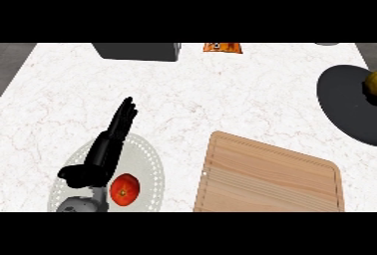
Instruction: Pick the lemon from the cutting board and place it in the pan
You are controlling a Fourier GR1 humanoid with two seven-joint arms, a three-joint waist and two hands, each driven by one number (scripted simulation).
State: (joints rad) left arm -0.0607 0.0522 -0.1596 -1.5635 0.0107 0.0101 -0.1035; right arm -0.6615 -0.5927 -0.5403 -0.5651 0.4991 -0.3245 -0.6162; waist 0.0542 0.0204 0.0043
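The wooden cutting board (269, 177) lies at the lower right with nothing on it. A dark round pan (346, 104) sits at the right edge. A small part of the yellow lemon (372, 83) shows over the pan's far right side, cut off by the view's edge. My left hand (103, 152) rests at the lower left above a white plate, open, with straight fingers pointing away from me and nothing in it. My right hand's fingertips show at the right edge, at the lemon.
A white plate (151, 162) at the lower left holds a red tomato (124, 190), right beside my left hand. A dark grey box (137, 51) and an orange item (222, 47) stand at the counter's far edge.
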